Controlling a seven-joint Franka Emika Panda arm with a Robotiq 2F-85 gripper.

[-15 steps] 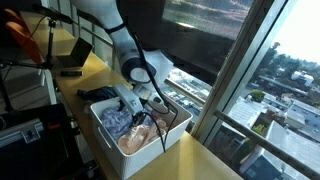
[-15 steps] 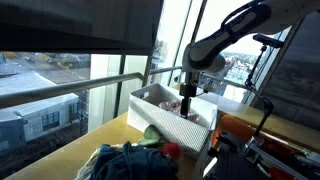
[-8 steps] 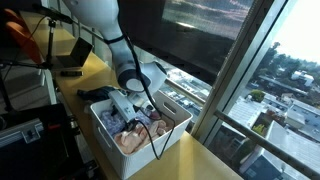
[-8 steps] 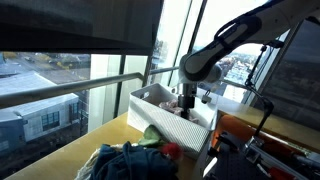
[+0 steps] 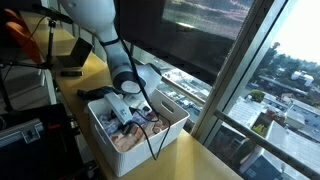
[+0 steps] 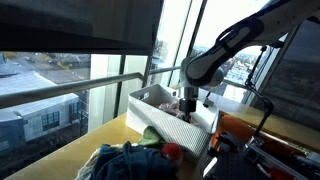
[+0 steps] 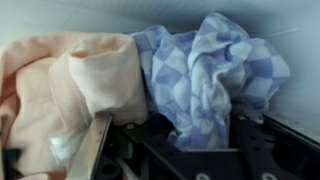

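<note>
My gripper (image 7: 190, 125) is down inside a white bin (image 5: 103, 142), seen in both exterior views. In the wrist view a blue-and-white checked cloth (image 7: 215, 70) bunches up between the two dark fingers, which are half open and closing on its lower folds. A peach cloth (image 7: 70, 85) lies against it on the left, partly over one finger. In an exterior view the gripper (image 5: 128, 108) sits among the cloths, with the peach cloth (image 5: 130, 139) toward the bin's near end. From the opposite side the gripper (image 6: 187, 103) dips below the bin (image 6: 165, 120) rim, which hides the fingertips.
A heap of dark blue clothes (image 6: 125, 162) with a green piece (image 6: 150, 133) and a red piece (image 6: 172, 151) lies beside the bin. A dark garment (image 5: 95, 93) lies behind the bin. Window glass and a rail run close along the wooden counter (image 5: 200, 160).
The arm has lowered the gripper into the bin, and the jaws are closing from wide open onto the blue checked cloth.
</note>
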